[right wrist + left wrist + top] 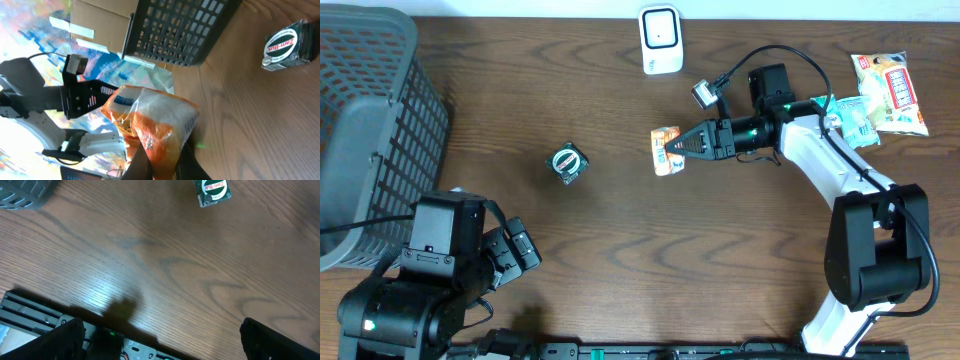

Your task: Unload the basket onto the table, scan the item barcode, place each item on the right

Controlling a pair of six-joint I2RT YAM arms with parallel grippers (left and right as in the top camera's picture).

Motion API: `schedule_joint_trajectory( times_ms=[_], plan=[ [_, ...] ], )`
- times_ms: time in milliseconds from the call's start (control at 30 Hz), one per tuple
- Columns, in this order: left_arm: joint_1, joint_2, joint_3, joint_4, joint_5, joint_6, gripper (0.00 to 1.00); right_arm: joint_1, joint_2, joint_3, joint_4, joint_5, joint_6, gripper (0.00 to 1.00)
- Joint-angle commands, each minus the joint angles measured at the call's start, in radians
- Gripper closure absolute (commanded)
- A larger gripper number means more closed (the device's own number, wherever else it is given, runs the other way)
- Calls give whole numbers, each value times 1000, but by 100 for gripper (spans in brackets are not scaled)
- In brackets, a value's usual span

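Right gripper (672,149): fingers (141,165) pinched tight on the orange snack packet (150,117), which juts out past their tips.
Left gripper (160,327): jaws spread wide, nothing between them.
Zam-Buk tin (212,191): well ahead of the left fingertips, untouched.
White scanner (660,40): off to one side of the right fingertips, apart from the packet.

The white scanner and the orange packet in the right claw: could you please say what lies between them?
Nothing; the overhead view shows only bare table between the white scanner and the orange packet.
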Motion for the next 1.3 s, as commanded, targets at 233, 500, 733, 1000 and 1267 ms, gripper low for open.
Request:
schedule_joint_trajectory(
  times_ms=[233, 500, 733, 1000, 1267],
  plan=[
    [0, -1, -1, -3, -6, -4, 2, -5, -25, -3, 92, -37, 92, 99],
    [0, -1, -1, -3, -6, -5, 2, -5, -25, -3, 92, -37, 110, 99],
    [0, -1, -1, -3, -6, -5, 3, -5, -25, -3, 92, -37, 110, 99],
    [0, -1, -1, -3, -6, -5, 3, 5, -25, -3, 92, 43, 106, 99],
    [0, -1, -1, -3, -6, -5, 3, 96, -25, -3, -3, 761, 211, 99]
  ],
)
